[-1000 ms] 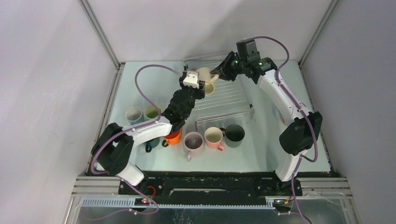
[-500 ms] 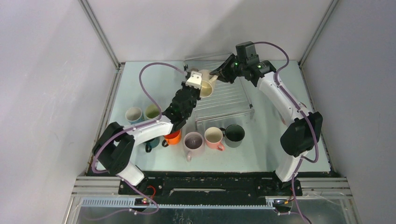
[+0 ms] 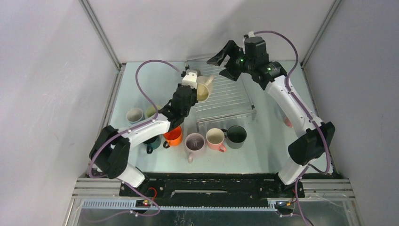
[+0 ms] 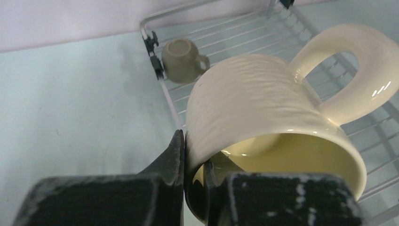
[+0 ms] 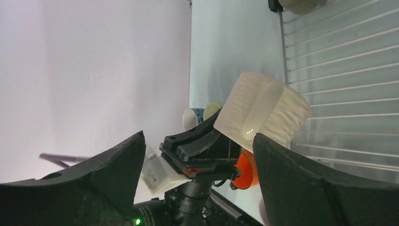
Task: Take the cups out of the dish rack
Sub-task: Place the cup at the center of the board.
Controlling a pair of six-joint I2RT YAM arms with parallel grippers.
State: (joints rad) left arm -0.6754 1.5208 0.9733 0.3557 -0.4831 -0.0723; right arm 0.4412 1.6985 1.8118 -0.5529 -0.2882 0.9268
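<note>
The left arm stretches diagonally from its base at the table's near edge toward the dish rack (image 3: 230, 101). Its left gripper (image 4: 192, 160) pinches the wall of a cream mug (image 4: 263, 108) — one finger inside, one outside — held tilted above the rack's left edge. The right arm arches high over the rack's far edge, right gripper (image 3: 225, 62) spread wide, apart from the mug. A small beige cup (image 4: 181, 60) sits in the rack's far-left corner.

White walls (image 3: 47, 94) are enclosing the pale green tabletop (image 3: 270, 146) on three sides; aluminium struts (image 3: 102, 35) are rising from its far corners, soft light falling evenly.
</note>
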